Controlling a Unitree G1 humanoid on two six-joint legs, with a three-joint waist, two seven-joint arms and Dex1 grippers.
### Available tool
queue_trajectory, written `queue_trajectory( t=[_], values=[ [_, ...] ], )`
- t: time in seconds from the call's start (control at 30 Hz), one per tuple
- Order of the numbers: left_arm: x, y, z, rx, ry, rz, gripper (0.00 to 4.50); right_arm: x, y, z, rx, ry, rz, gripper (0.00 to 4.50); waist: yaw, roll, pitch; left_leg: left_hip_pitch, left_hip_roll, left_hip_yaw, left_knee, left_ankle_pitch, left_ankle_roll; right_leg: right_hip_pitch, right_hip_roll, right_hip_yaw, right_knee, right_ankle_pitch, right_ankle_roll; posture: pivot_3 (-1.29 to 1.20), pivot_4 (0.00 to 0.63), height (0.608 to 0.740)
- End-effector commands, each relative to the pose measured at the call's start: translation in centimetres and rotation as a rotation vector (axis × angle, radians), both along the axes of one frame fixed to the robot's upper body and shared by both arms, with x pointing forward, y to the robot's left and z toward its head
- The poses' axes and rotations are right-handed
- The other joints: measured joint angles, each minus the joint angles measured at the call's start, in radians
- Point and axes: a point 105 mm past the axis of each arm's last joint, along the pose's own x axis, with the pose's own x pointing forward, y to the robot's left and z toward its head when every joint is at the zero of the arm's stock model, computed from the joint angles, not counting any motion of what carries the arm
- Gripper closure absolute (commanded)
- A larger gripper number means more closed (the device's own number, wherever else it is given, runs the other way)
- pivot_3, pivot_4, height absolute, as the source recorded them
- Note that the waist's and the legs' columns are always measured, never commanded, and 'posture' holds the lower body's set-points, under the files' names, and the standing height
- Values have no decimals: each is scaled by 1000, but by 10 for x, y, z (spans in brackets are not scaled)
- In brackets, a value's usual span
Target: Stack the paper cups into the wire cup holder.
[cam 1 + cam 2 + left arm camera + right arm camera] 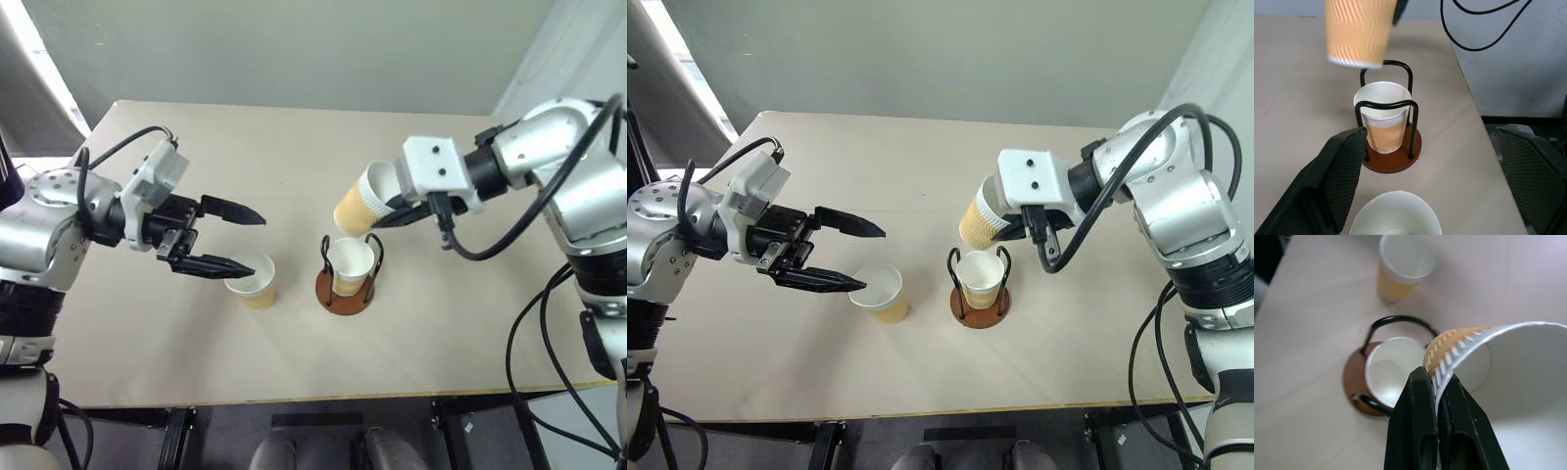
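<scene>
My right gripper [1437, 382] is closed on the rim of a cup [361, 201], one finger inside the wall and one outside. I hold this cup tilted in the air, in the middle of the head view, just above the holder [348, 279]. The holder stands on the table [294, 147] at the centre, and one cup [350, 264] already sits upright between its two wire loops. A third cup [253, 281] stands upright on the table to the left of the holder, near it but apart.

My left gripper [233, 240] is wide open and holds nothing. It hangs at the left of the frame, with the lower finger just over the rim of the third cup; I cannot tell if it touches it.

I judge these cups to be very light and thin. The wall is ribbed, so it is not very slippery, but it is soft and bends easily. The rolled rim is the stiffest part, so a pinch on the rim wall, as I do now, is a good place to hold. A strong squeeze on the body can crush it. Because the cup is so light, it can swing in the grip, and the held cup needs to stand upright before it goes into the one below.
</scene>
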Motion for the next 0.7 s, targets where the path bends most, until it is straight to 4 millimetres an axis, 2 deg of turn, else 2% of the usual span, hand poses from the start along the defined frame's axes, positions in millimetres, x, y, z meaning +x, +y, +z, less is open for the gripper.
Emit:
queue_trajectory(
  t=[0.03, 0.33, 0.53, 0.7],
  values=[
    [-8, 2, 10, 7, -37, -34, 0, -13, 5, -1, -21, -17, 53, 4468, -1, 0, 0, 0, 0, 0, 0, 0, 0, 0, 0, 0, 0, 0, 0, 0, 150, 740],
    [-7, 2, 10, 2, -41, -30, 0, -18, 12, -20, -45, 26, 84, 4468, -1, 0, 0, 0, 0, 0, 0, 0, 0, 0, 0, 0, 0, 0, 0, 0, 150, 740],
    [-7, 0, 10, 0, -42, -30, 0, -11, 14, -28, -83, 7, 92, 4468, -2, 0, 0, 0, 0, 0, 0, 0, 0, 0, 0, 0, 0, 0, 0, 0, 150, 740],
    [-7, 2, 10, -1, -44, -23, 0, -5, 13, -26, -121, -26, 103, 4468, -2, 0, 0, 0, 0, 0, 0, 0, 0, 0, 0, 0, 0, 0, 0, 0, 150, 740]
  ],
)
